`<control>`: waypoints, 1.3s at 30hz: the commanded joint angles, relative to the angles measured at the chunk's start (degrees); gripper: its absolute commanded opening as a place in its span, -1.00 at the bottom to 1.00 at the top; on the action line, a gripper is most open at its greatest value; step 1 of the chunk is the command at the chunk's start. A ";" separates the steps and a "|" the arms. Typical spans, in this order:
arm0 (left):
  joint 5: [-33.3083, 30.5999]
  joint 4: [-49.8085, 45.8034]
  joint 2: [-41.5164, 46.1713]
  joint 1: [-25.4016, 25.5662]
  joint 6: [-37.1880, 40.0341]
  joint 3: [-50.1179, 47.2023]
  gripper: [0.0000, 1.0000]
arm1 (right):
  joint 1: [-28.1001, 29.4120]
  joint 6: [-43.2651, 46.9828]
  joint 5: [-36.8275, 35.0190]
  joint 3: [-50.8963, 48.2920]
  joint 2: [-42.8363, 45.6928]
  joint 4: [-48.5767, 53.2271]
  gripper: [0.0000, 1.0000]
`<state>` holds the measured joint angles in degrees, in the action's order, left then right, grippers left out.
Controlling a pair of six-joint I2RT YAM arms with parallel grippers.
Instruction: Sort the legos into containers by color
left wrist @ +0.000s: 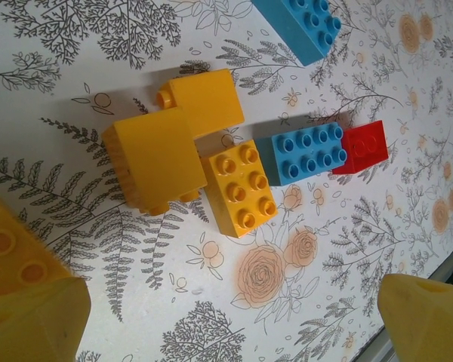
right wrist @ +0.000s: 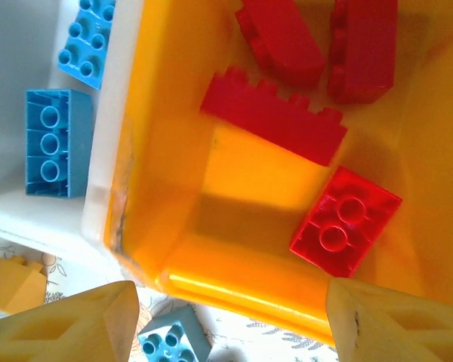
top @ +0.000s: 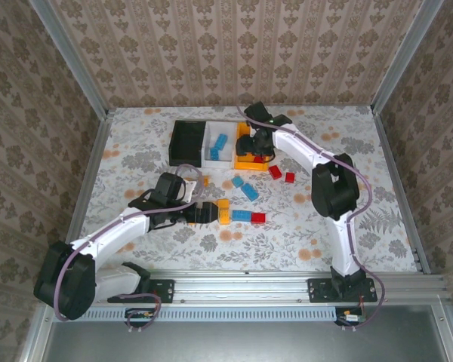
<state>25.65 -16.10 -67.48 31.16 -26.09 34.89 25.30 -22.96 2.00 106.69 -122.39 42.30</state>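
My left gripper (left wrist: 234,324) hangs spread wide over a yellow brick (left wrist: 238,188) on the table (left wrist: 325,249), with a blue brick (left wrist: 306,153) touching its corner. It looks light, stiff and slick, so I'd pinch its flat sides. My right gripper (right wrist: 234,320) is spread, holding nothing, over the orange bin (right wrist: 234,290) with 4 red bricks (right wrist: 346,220); the black bin (top: 187,142) is too dark inside to read.
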 commanded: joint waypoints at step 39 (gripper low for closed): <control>-4.03 0.01 -8.28 9.02 1.91 6.42 1.00 | -13.17 2.11 -4.87 -27.24 8.23 -4.09 -0.11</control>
<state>21.56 -14.63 -76.64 40.73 -25.67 41.43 12.69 -21.08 -3.03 78.19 -113.12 38.59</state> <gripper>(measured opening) 0.997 0.466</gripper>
